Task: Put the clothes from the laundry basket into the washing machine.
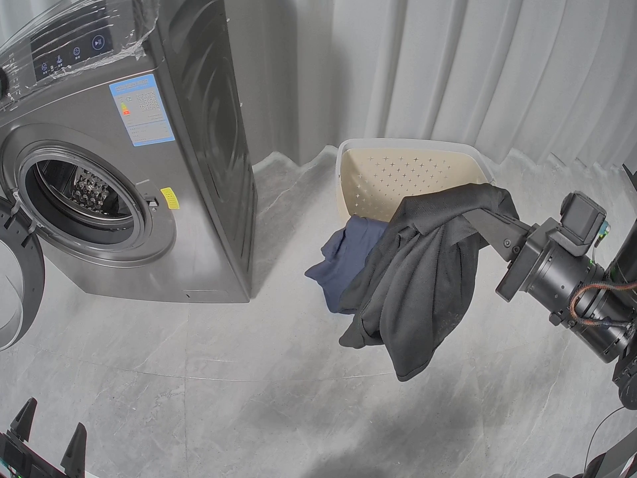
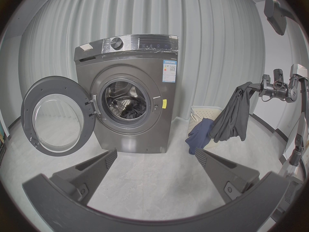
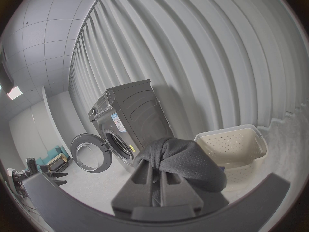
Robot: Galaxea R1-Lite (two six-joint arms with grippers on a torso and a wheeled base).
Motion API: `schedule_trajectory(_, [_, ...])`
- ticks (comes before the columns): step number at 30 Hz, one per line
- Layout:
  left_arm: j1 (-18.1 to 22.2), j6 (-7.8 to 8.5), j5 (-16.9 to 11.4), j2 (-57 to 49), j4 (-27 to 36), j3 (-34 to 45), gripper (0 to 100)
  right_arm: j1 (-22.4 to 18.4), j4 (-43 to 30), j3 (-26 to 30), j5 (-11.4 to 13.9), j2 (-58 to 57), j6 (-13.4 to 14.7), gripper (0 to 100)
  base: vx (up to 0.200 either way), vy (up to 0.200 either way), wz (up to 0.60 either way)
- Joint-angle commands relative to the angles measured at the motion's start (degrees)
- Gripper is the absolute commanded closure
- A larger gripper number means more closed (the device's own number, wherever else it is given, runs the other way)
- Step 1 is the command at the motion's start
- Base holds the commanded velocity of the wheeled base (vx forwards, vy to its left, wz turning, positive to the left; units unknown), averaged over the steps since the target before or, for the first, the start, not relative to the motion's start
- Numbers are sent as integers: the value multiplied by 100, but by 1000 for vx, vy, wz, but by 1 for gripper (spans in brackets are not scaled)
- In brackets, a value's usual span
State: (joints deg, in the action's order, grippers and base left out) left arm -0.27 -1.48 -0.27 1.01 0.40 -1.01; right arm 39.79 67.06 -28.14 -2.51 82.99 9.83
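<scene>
Mid-carry, I judge — the right hand (image 3: 156, 174) pinches the dark grey garment (image 1: 411, 280), hanging just in front of the laundry basket (image 1: 405, 143), left hand (image 1: 52, 426) spread low — next it needs swinging across into the open washing machine (image 1: 199, 134)

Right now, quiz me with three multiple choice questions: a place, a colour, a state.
1. Where is the blue garment? A in the drum; B draped over the laundry basket rim; C on the machine's top.
2. The held garment in the right end effector is: A white; B red; C dark grey.
3. The washing machine door is: A open; B shut; C missing.
Answers: 1 B, it hangs over the rim; 2 C, charcoal cloth hangs from it; 3 A, it is swung fully aside.
</scene>
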Motion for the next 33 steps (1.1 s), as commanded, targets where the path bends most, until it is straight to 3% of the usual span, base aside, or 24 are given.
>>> schedule_trajectory(1, [0,-2,0,-92,4,84,0,2,0,1,-4,15,2,100,0,200,0])
schedule_trajectory(23, [0,-11,0,-92,4,84,0,-15,0,45,-4,24,11,100,0,200,0])
schedule_trajectory(33, [0,7,0,-92,4,84,0,-24,0,45,-13,24,-7,100,-20,0,0])
